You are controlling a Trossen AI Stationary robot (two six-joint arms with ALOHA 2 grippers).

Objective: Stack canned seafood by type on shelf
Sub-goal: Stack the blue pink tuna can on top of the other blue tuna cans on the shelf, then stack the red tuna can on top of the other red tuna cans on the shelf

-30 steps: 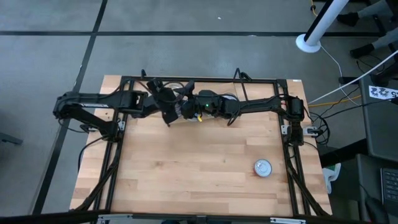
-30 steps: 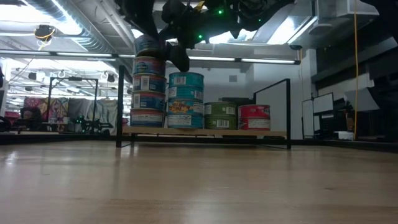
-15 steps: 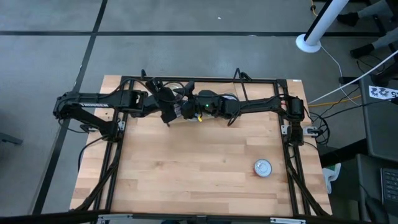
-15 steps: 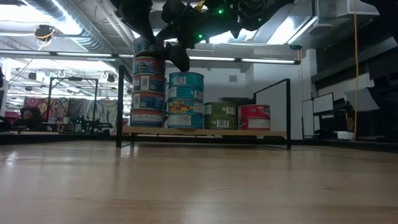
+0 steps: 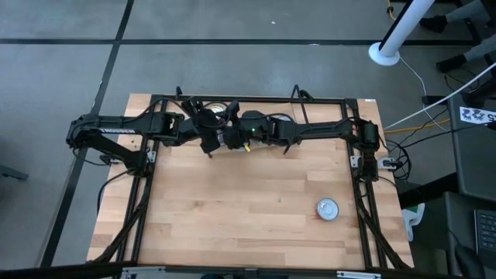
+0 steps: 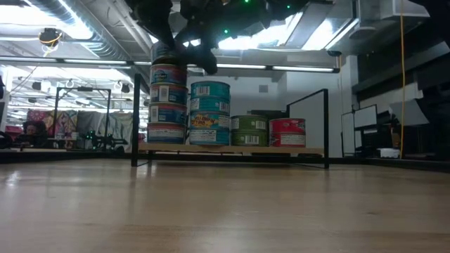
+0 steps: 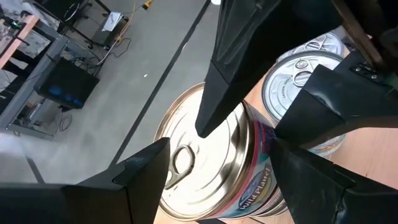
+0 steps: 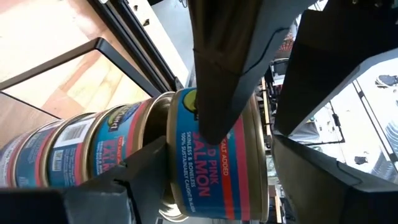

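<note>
My left claw (image 7: 211, 168) straddles the blue-and-pink-labelled salmon tin with silver pull-tab lid (image 7: 205, 162) topping the tallest stack, steadying it, grip uncertain. My right claw (image 8: 205, 168) hovers beside; closure unclear.

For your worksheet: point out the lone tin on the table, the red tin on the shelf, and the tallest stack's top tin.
Lone tin (image 5: 328, 208), high view: centre of its silver lid.
Red tin (image 6: 287, 131), low view: middle of its side label.
Top tin (image 7: 202, 158), left wrist view: its shiny lid beside the pull tab.
</note>
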